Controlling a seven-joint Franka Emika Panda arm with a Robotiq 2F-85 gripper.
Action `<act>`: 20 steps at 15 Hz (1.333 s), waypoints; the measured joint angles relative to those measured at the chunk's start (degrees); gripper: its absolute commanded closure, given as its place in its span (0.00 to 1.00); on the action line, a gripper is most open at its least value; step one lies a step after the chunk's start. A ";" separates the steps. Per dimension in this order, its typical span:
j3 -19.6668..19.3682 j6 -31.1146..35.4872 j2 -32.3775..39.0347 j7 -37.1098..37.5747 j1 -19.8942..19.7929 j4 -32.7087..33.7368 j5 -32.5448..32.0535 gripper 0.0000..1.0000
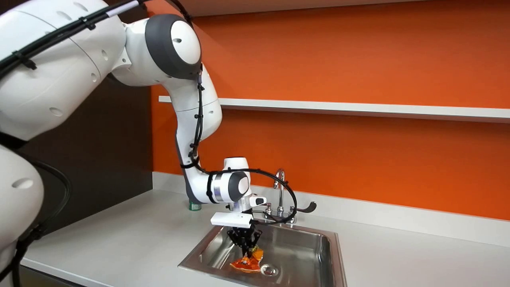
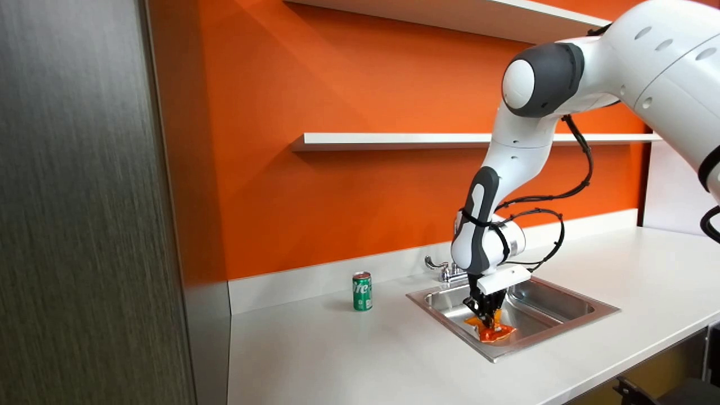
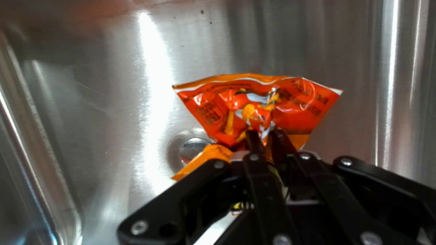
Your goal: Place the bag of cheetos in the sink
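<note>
The bag of cheetos [image 1: 245,265] is orange-red and crinkled. It is pinched at its middle and fans out beyond the fingertips in the wrist view [image 3: 296,98]. It also shows in an exterior view [image 2: 496,334]. My gripper [image 3: 266,137] is shut on the bag, with its fingers pointing down inside the sink [image 1: 338,255]. The sink is a steel basin with a flat rim, also seen in an exterior view [image 2: 554,337]. The bag is low in the basin beside the drain [image 3: 190,148]. I cannot tell whether it touches the floor. The fingers hide part of the bag.
A chrome faucet [image 1: 281,199] with handles stands behind the sink, close to the wrist. A green can [image 2: 362,291] stands on the counter [image 2: 315,354] beside the sink. A white shelf [image 1: 358,107] runs along the orange wall. A dark panel [image 2: 84,197] stands at the counter's end.
</note>
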 measured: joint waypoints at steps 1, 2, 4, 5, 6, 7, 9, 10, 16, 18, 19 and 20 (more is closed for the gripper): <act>0.00 0.06 0.00 0.00 0.04 0.00 0.00 0.44; 0.00 0.21 -0.01 0.00 0.10 0.00 0.00 0.35; 0.00 0.70 -0.17 0.00 0.28 0.00 0.00 0.20; 0.07 0.99 -0.37 0.00 0.33 0.00 0.00 0.13; 0.21 1.19 -0.68 0.00 0.35 -0.01 0.00 0.05; 0.34 1.34 -1.09 0.00 0.41 -0.04 0.00 0.00; 0.37 1.50 -2.21 -0.01 0.77 -0.29 0.00 0.00; 0.37 1.54 -2.86 -0.01 0.99 -0.56 -0.01 0.00; 1.68 0.81 -8.54 -0.01 1.93 -5.42 0.25 0.00; 2.68 -0.87 -11.22 0.00 2.09 -7.96 1.11 0.00; 3.05 -1.93 -12.85 0.07 2.34 -9.31 1.43 0.00; 3.29 -2.80 -14.52 0.32 2.70 -10.59 1.55 0.00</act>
